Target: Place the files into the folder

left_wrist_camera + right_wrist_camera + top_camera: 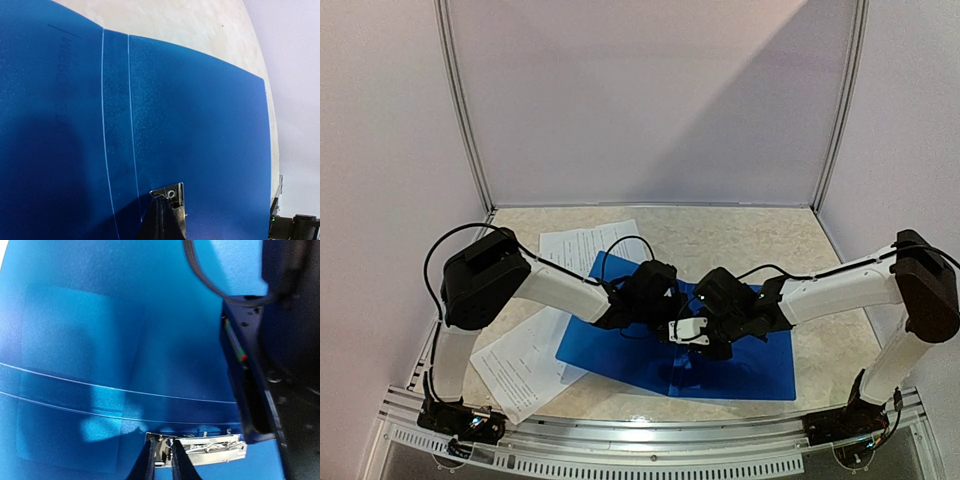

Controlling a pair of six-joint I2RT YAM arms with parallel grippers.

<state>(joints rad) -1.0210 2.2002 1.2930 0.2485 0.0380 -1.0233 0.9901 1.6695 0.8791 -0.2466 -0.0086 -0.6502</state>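
Note:
The blue folder [760, 370] lies open and flat mid-table, and fills both wrist views [200, 110] [100, 340]. Its metal spine clip [215, 447] lies along the fold lines; one end shows in the left wrist view [172, 192]. My left gripper [663, 318] [165, 202] is shut, its tip pressed on that end of the clip. My right gripper [692, 335] [163, 452] is nearly shut, its fingers closing around the other end of the clip. The files, white printed sheets, lie left of the folder [520, 365] and partly under its far left corner [582, 245].
The two grippers meet tip to tip over the folder's middle; the left arm's black body [280, 365] fills the right of the right wrist view. The metal table rail [650, 440] runs along the near edge. White booth walls stand behind and beside.

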